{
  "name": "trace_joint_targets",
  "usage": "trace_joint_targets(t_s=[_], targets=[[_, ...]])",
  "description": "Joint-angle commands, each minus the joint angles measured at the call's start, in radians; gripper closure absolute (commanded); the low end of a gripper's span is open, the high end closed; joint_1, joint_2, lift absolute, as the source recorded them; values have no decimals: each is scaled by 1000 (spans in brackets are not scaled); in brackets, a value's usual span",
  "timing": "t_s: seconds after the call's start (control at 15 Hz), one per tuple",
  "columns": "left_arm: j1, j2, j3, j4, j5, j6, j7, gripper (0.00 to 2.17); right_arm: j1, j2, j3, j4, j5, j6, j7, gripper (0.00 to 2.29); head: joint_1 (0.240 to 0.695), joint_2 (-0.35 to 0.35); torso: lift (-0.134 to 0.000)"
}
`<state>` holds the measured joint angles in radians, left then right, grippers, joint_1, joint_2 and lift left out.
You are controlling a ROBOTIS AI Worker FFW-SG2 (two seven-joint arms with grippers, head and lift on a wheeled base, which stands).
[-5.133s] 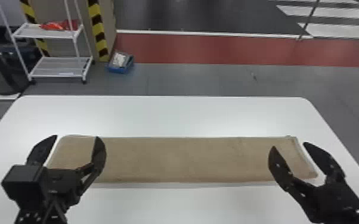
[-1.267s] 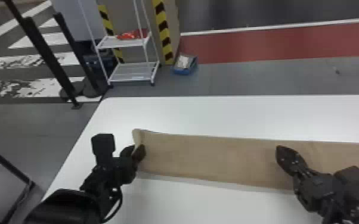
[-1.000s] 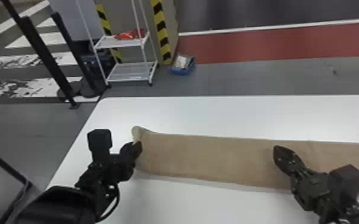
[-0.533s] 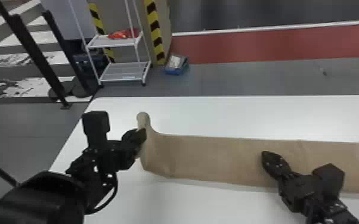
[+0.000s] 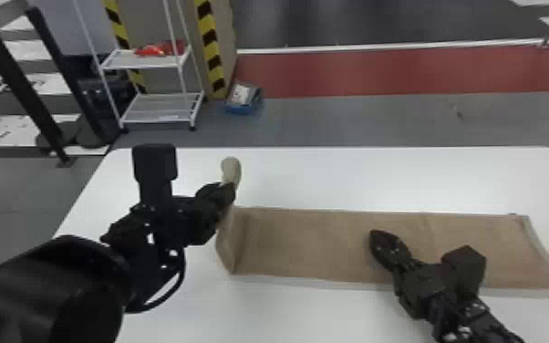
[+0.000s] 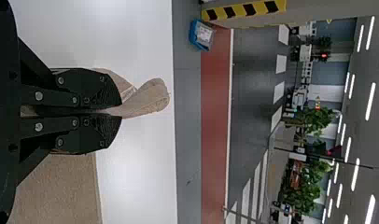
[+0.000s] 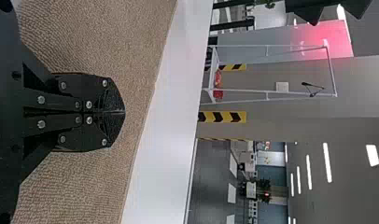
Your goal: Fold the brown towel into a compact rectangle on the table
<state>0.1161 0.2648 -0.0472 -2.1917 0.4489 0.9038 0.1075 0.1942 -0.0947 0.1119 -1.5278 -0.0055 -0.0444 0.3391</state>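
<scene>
On the white table [image 5: 378,178], the long brown cloth towel [image 5: 314,241] is laid left to right, its long axis parallel to the far edge. Its left end, pinched in the black two-fingered left gripper [image 5: 230,191], has just been raised; a rightward fold seems begun. The black right gripper [image 5: 377,236], closed and empty, is held over the table's near half.

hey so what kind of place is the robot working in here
Probably an indoor test hall or lab made to look like a street: striped crossings and a red lane mark the floor, hazard tape edges a pillar or wall, and rows of strip lights hang overhead.
</scene>
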Motion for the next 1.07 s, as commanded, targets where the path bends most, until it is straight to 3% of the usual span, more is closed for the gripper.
trace_joint_targets(t_s=[0.0, 0.13, 0.4, 0.67, 0.73, 0.93, 1.0], targets=[[-46, -36, -40, -28, 14, 50, 15, 1085, -1, 0, -1, 0, -4, -5, 1, 1710, 695, 79, -125], [-102, -67, -91, -37, 14, 154, 18, 1085, 1, -2, -3, -3, -5, -18, 3, 1713, 695, 53, -125], [-156, -116, -221, -31, -7, 163, 69, 1085, 33, -8, -29, -38, -47, -88, 3, 1710, 695, -24, -125], [-176, -162, -349, -5, -81, 234, 104, 1085, 113, -13, -192, -134, -151, -168, -17, 1632, 695, -140, -125], [-176, -170, -385, 20, -102, 221, 116, 1085, 122, -20, -225, -135, -180, -186, -17, 1494, 695, -177, -125], [-174, -211, -481, 90, -187, 132, 175, 1085, 152, -59, -330, -120, -280, -238, -15, 1487, 695, -308, -125], [-174, -222, -502, 115, -203, 90, 181, 1085, 160, -66, -356, -109, -303, -251, -11, 1382, 695, -342, -125]])
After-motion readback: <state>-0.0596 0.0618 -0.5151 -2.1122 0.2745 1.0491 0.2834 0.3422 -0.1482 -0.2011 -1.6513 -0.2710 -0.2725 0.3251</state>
